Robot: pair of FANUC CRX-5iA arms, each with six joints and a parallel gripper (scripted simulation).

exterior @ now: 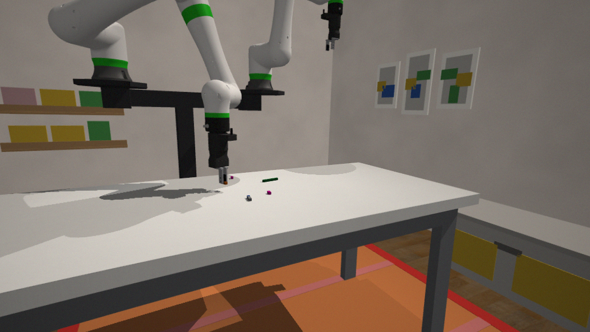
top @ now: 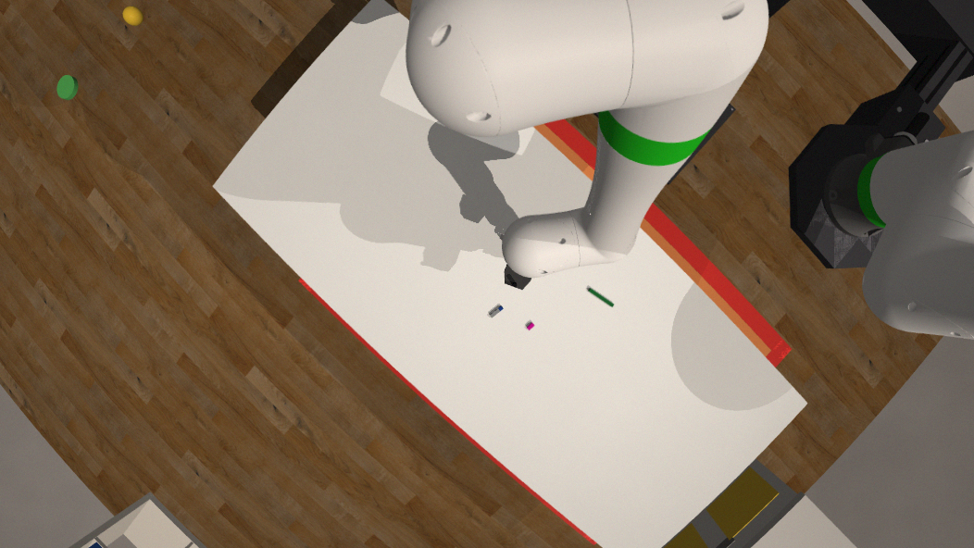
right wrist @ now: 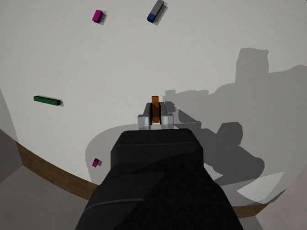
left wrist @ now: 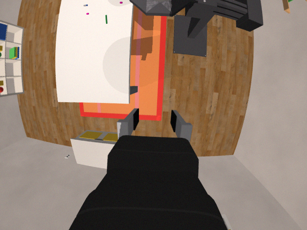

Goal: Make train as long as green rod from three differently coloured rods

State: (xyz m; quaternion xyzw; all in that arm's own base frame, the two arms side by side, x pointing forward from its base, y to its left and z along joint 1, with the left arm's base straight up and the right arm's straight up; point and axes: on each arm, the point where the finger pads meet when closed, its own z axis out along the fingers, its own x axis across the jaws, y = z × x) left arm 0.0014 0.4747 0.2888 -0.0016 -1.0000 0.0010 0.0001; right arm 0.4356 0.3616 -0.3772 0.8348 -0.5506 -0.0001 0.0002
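With my right gripper (exterior: pixel 222 175) (right wrist: pixel 155 109) pinching the orange rod (exterior: pixel 225 183) (right wrist: pixel 155 108) and my left gripper (exterior: pixel 330 44) (left wrist: pixel 155 115) spread, joined blue (top: pixel 500 307) (exterior: pixel 248 196) (right wrist: pixel 151 17) and grey rods (top: pixel 493 312) (exterior: pixel 249 199) (right wrist: pixel 157 7) await this third.

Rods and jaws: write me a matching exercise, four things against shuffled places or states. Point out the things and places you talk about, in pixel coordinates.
1. orange rod (exterior: pixel 225 183) (right wrist: pixel 155 108)
2. blue rod (top: pixel 500 307) (exterior: pixel 248 196) (left wrist: pixel 86 5) (right wrist: pixel 150 17)
3. green rod (top: pixel 600 296) (exterior: pixel 270 180) (left wrist: pixel 106 19) (right wrist: pixel 47 100)
4. left arm's jaws

A. lying apart from the other rods
B. wide open, holding nothing
C. between the right arm's jaws
D. at one end of the grey rod (top: pixel 493 312) (right wrist: pixel 157 7)

Pairs: 1-C, 2-D, 3-A, 4-B
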